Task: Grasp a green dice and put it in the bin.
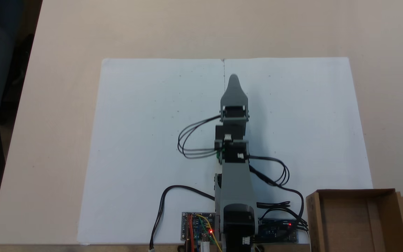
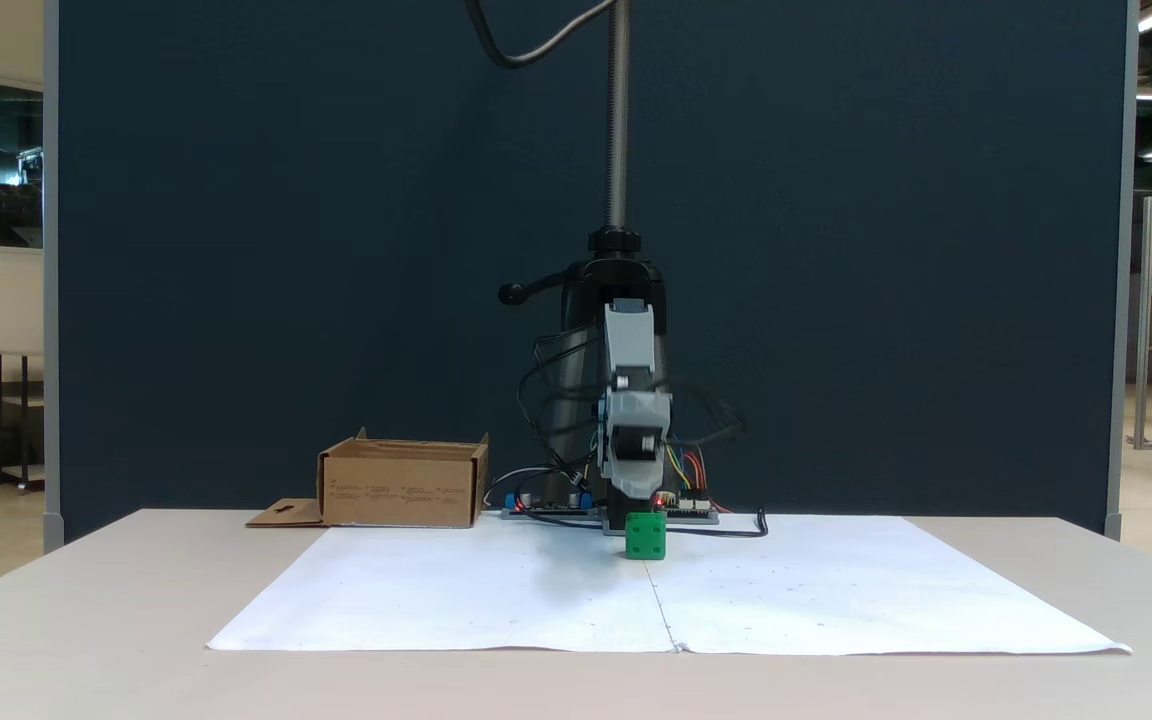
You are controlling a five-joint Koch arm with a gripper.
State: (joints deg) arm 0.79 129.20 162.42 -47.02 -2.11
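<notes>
A: Green dice point(image 2: 645, 536), seen from the front fixed view: resting on the white paper sheet point(image 2: 436, 590) near the sheet's centre seam, directly below the arm's lowered head. Is it held?

B: No. From the top-down fixed view the arm point(image 1: 235, 175) reaches out along the seam and covers the dice; the fingers point(image 1: 234, 81) present a single tapered tip, so whether they are open or closed is not shown. From the front, the arm's head sits just above the dice and hides the fingers.

A: And the bin point(image 2: 404, 484)?

B: Brown cardboard, on the tabletop point(image 2: 86, 620) to the left of the arm's base in the front view and well apart from the dice; in the top-down view it is the bin point(image 1: 357, 224) at the near right corner, its floor bare.

A: Progress, then?

B: Judged early: the arm is at the dice, with no grasp yet in hand. Lifting, carrying across and dropping into the bin all remain.
</notes>
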